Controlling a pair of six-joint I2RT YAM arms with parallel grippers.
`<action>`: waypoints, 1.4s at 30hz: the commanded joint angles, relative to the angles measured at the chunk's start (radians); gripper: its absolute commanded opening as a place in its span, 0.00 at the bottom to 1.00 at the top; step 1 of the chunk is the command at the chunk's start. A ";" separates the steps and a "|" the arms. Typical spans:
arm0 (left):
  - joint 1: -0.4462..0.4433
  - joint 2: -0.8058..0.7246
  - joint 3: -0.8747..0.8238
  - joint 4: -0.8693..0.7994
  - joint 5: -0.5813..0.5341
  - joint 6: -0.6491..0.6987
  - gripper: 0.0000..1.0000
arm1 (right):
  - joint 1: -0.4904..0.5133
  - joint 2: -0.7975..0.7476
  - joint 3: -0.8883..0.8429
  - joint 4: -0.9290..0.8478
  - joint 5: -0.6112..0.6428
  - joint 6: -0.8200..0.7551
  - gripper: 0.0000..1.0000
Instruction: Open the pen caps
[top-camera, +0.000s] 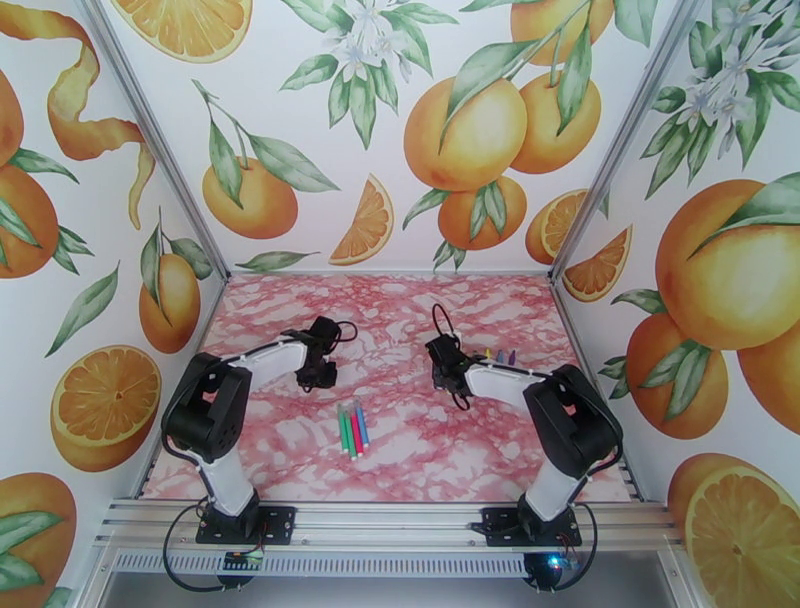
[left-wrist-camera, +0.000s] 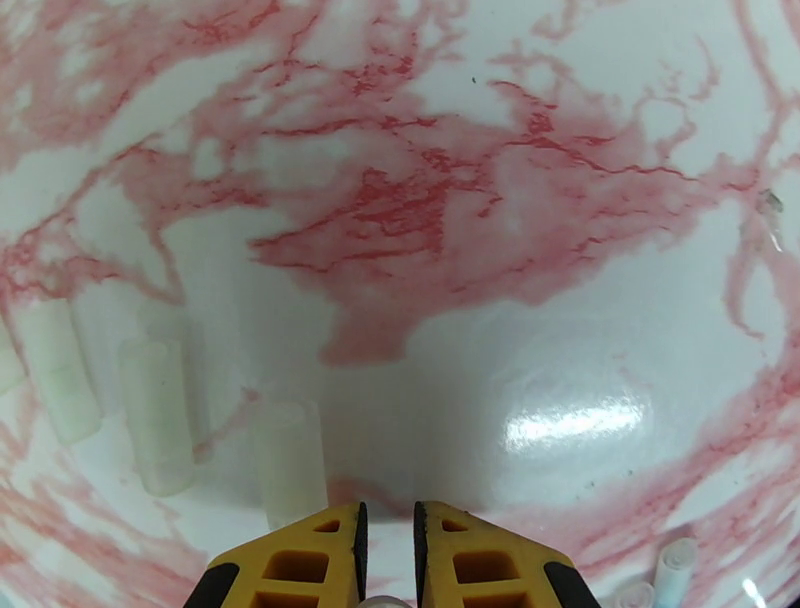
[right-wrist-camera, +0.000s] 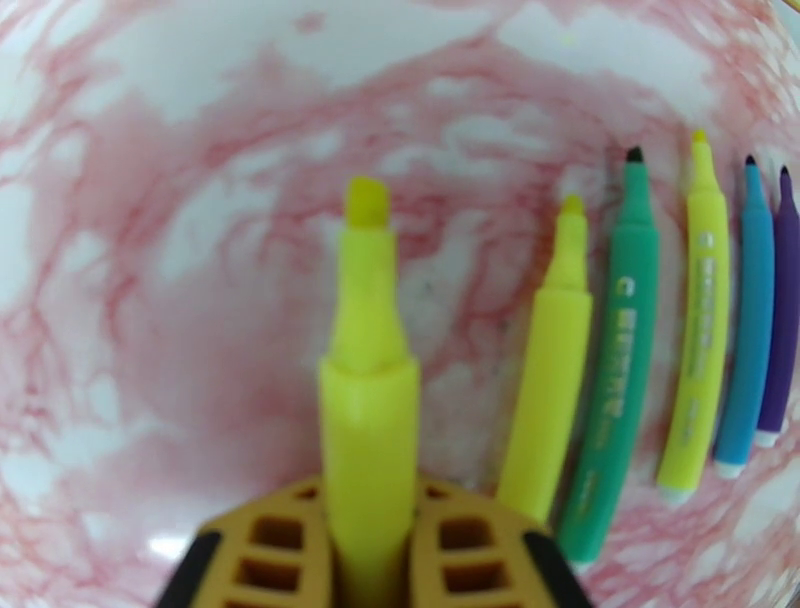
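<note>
The right gripper (right-wrist-camera: 370, 505) clamps an uncapped yellow pen (right-wrist-camera: 368, 330), likely to lay it down; the left gripper (left-wrist-camera: 388, 520) is closed beside loose caps (left-wrist-camera: 158, 415).

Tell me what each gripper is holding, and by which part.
Right gripper: the uncapped yellow pen, clamped at its barrel, tip forward. Left gripper: shut; something clear shows between its fingers, but a hold cannot be told.
</note>
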 joint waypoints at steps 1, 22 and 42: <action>-0.005 0.027 0.045 -0.028 -0.037 0.008 0.07 | -0.012 0.023 0.019 -0.017 0.045 0.010 0.04; -0.005 0.079 0.099 -0.091 -0.129 0.014 0.20 | -0.028 0.029 0.038 -0.058 0.066 0.006 0.20; -0.006 0.067 0.110 -0.088 -0.067 0.026 0.27 | -0.028 -0.011 0.033 -0.073 0.060 -0.002 0.28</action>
